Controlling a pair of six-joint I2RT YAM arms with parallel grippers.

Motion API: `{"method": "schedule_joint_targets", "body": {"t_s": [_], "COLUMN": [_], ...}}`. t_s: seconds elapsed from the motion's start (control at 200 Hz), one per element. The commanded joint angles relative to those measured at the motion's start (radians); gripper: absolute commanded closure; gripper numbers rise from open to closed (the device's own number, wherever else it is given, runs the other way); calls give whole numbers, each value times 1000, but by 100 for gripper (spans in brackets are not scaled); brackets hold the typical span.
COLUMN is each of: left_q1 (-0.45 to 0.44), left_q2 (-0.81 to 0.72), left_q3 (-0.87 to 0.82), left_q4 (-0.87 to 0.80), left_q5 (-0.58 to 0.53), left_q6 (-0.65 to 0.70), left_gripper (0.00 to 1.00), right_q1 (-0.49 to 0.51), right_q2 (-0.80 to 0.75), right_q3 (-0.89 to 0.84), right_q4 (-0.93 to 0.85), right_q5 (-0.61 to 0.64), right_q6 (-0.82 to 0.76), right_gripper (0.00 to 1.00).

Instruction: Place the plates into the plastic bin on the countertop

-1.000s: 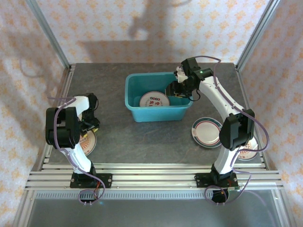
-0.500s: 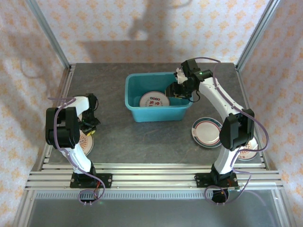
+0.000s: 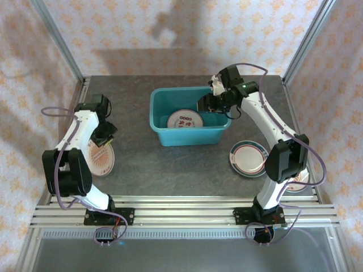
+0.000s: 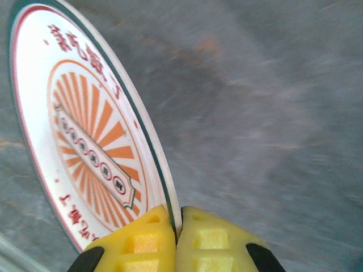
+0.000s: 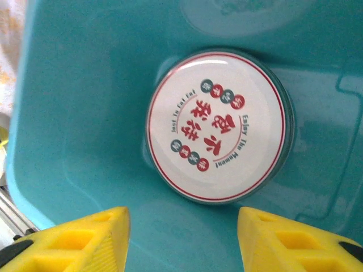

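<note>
Four plates are showing across the counter [image 3: 170, 164]. Near its left edge the left gripper [image 4: 177, 218] is pinching the rim of an orange sunburst plate [image 4: 85, 141], yellow fingers clamped on either side; whether the plate is touching the counter cannot be told. At the back middle the teal bin [image 3: 187, 136] is sitting, its walls standing between that plate and the bin's floor, where a white plate with red lettering [image 5: 218, 124] is lying flat. The right gripper [image 5: 184, 218] is hanging over the bin's right end, fingers spread wide, gripping nothing. Toward the right front a teal-rimmed plate [image 3: 248, 157] is lying just beside the right arm, whose elbow is covering part of another plate [image 3: 297, 185] by the right edge.
</note>
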Motion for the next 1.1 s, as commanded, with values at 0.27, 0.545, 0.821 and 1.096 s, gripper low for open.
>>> {"method": "schedule_joint_targets", "body": {"t_s": [0.27, 0.545, 0.821, 1.096], "left_q1": [-95, -172, -292, -354], "left_q2": [-118, -104, -14, 24], "left_q3": [425, 593, 717, 739], "left_q4": [79, 221, 282, 303], "left_q5": [21, 19, 37, 67], "left_q6": [-237, -367, -437, -462], "left_gripper": [100, 100, 100, 100], "right_q1": [110, 293, 412, 432], "right_q2": [-17, -6, 33, 60], "right_q3": [121, 109, 7, -57], "right_q4": [167, 455, 763, 919], "right_q5": [-18, 73, 308, 506], "right_q6": [-82, -233, -355, -394], "right_gripper": [49, 48, 47, 49]}}
